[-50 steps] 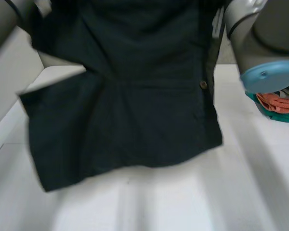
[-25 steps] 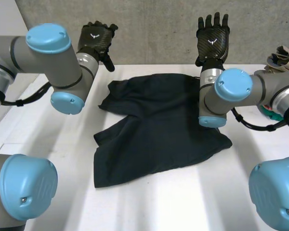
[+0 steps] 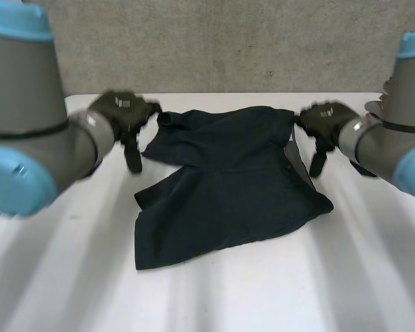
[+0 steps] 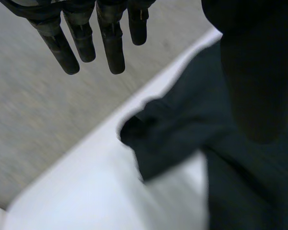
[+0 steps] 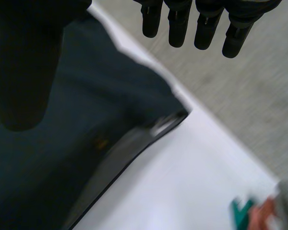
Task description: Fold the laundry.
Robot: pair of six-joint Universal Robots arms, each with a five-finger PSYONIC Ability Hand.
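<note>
Lowered from their raised pose, both hands now flank the dark garment (image 3: 228,187), which lies rumpled on the white table (image 3: 263,290): left hand (image 3: 121,114) just beside its far left corner, right hand (image 3: 325,124) beside its far right corner, each with fingers straight, holding nothing.
</note>
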